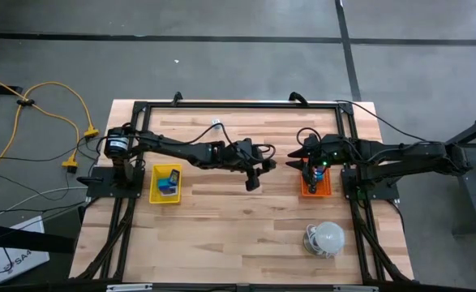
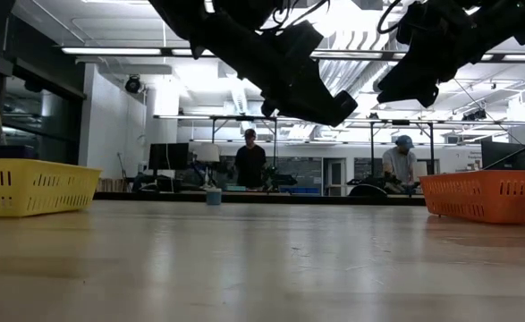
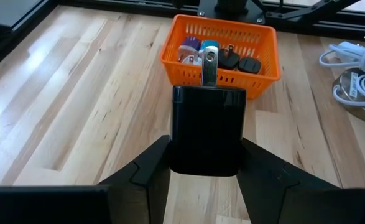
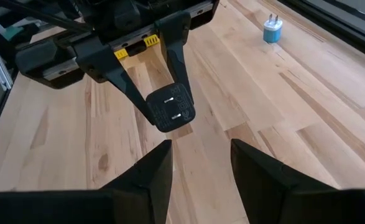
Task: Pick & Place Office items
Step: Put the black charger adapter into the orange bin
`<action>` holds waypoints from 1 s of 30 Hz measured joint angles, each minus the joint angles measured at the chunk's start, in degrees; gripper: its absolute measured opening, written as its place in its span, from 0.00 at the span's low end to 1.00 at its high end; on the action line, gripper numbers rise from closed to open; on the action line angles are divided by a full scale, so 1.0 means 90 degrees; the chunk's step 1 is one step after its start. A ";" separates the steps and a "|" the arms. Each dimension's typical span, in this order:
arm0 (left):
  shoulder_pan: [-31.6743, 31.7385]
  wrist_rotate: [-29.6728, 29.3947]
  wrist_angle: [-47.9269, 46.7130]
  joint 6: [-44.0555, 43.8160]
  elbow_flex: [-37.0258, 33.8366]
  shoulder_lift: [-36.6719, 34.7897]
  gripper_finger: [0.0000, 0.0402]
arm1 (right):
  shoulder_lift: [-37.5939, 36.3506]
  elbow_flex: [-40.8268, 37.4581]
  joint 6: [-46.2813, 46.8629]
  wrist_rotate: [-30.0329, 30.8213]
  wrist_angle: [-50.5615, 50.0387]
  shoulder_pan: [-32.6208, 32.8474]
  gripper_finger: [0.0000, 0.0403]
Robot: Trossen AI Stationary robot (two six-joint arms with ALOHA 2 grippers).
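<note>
Gripping black plug block (image 3: 207, 129): left gripper (image 1: 255, 177), fingers clamped on it, mid-table, raised; right gripper (image 1: 306, 159) w/ jaws apart, nothing held, above orange tray (image 1: 328, 191); blue plug (image 4: 272, 29) on table.

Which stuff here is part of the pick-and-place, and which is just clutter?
Job: black charger block in left gripper; small pieces in orange tray; yellow tray; blue plug on table; right gripper, open.
Lying about: white dome with cable; yellow floor cable.
</note>
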 joint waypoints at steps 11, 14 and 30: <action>0.0000 -0.0001 0.0022 0.0006 0.0000 0.0000 0.37 | 0.0000 0.0000 -0.0021 0.0012 0.0340 0.0000 0.37; 0.0000 -0.0003 0.0022 0.0012 0.0000 0.0000 0.37 | 0.0000 0.0000 -0.0025 0.0002 0.0511 0.0000 0.37; -0.0005 -0.0008 0.0022 0.0336 0.0000 -0.0005 0.37 | 0.0000 0.0000 -0.1482 -0.0207 0.0519 0.0002 0.37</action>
